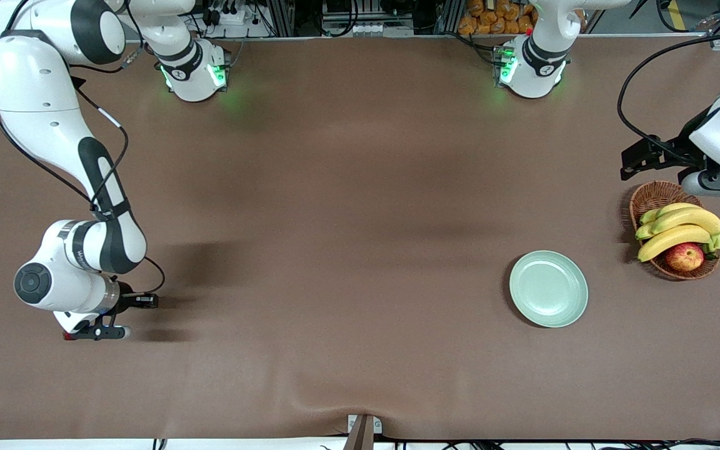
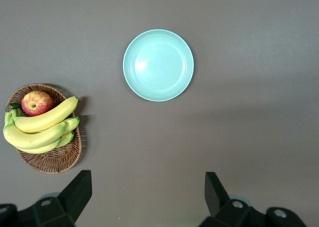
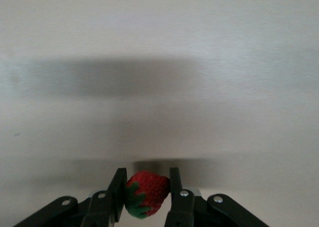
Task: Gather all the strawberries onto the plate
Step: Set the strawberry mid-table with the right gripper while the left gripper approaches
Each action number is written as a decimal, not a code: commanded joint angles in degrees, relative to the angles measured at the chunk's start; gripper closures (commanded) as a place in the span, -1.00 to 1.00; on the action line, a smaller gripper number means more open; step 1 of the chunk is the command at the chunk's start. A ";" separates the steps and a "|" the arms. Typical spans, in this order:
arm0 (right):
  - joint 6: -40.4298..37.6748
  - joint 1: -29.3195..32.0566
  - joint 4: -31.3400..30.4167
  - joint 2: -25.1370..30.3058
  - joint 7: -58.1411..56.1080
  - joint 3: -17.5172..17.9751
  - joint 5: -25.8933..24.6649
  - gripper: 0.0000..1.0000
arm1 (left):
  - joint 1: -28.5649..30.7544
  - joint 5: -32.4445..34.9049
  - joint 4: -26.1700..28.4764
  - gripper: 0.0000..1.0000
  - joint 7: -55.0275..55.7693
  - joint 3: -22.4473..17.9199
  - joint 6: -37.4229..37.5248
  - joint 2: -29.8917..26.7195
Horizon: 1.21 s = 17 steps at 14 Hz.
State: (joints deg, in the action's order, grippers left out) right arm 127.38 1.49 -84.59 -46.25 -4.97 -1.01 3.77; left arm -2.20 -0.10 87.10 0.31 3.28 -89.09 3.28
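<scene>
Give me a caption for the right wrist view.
Right gripper pinching a strawberry between its fingers above the brown table.

No readable text, label, brand, number or sign is found on any surface. Marking on right arm's forearm (image 1: 79, 247) is seen, but letters cannot be made out.

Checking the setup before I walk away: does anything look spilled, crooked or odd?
Nothing stands out. The plate sits flat and bare; the basket holds bananas and an apple. The right claw grips a strawberry squarely. The left claw waits open near the basket.
</scene>
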 commanded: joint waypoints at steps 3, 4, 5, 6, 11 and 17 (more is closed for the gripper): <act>-2.66 -0.96 0.13 2.74 7.31 5.74 1.41 0.80 | 0.35 -0.43 -0.44 -1.00 -0.05 0.14 0.94 -0.12; -2.75 -1.83 0.30 2.92 10.91 7.24 1.41 0.80 | 0.35 -0.43 -0.44 -1.00 -0.05 0.14 0.94 -0.12; -3.36 -3.40 0.56 3.10 14.33 7.95 1.41 0.80 | 0.35 -0.43 -0.35 -1.00 -0.05 0.14 1.02 -0.12; -3.54 -5.68 1.44 3.10 17.94 8.04 1.41 0.80 | 0.35 -0.43 -0.27 -1.00 -0.05 0.14 1.11 -0.12; -2.75 -18.95 5.39 2.13 38.06 7.78 1.15 0.80 | 0.35 -0.43 -0.09 -1.00 0.04 0.14 1.11 -0.03; 7.07 -32.58 6.54 -1.55 55.65 7.43 0.62 0.78 | 0.26 -0.43 0.00 -1.00 0.04 0.14 1.11 0.15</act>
State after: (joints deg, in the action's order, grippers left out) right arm 131.15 -27.99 -80.00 -45.02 45.88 7.41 4.31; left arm -2.18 -0.10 87.31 0.31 3.26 -88.70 3.33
